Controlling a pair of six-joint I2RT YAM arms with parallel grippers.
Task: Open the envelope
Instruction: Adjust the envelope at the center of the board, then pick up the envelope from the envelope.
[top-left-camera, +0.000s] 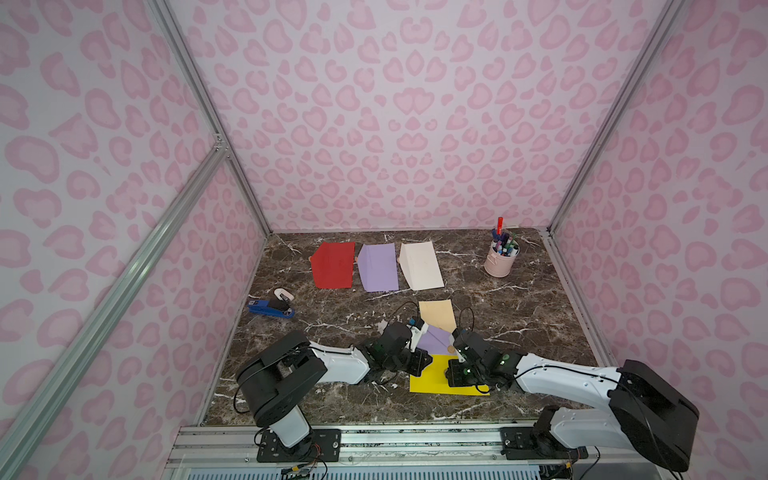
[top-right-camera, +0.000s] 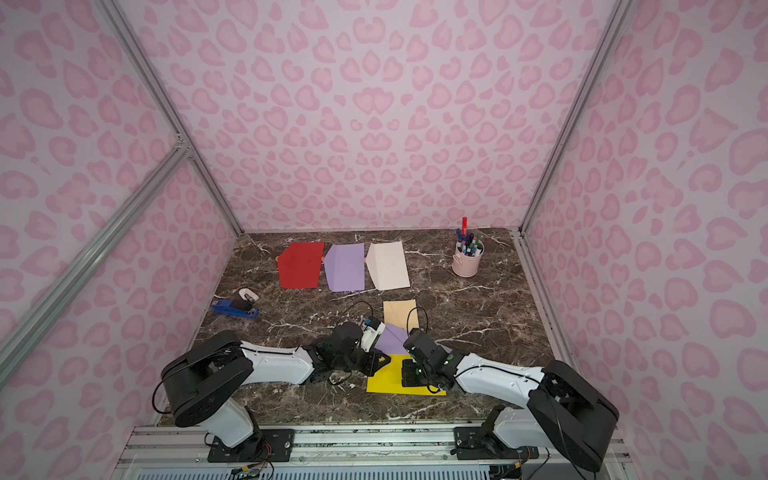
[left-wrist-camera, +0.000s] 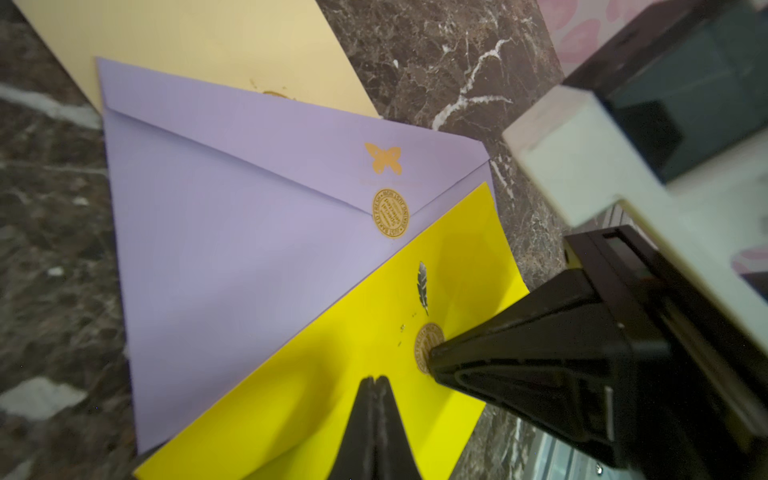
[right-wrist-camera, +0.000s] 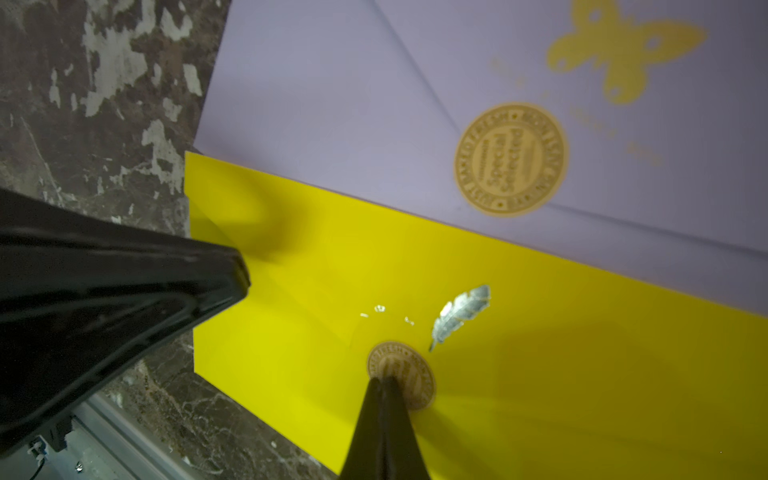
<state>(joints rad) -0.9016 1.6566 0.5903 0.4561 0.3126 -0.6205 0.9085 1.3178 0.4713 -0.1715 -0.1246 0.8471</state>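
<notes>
Tips of right gripper (right-wrist-camera: 384, 380), shut and empty, rest on the seal (right-wrist-camera: 413, 365) of the yellow envelope (right-wrist-camera: 561, 395) (overlapping a lilac envelope (left-wrist-camera: 232, 232)) near the worktop's (top-left-camera: 519, 299) front. Left gripper (left-wrist-camera: 376, 380), likewise shut, is at its edge. Work your tips under the seal's rim.

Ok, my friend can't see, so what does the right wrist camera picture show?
The right gripper, closed, rests its tips on a round gold sticker on a yellow envelope, beside a silver feather. The left gripper, also closed, reaches that envelope's edge; a purple envelope lies alongside.
</notes>
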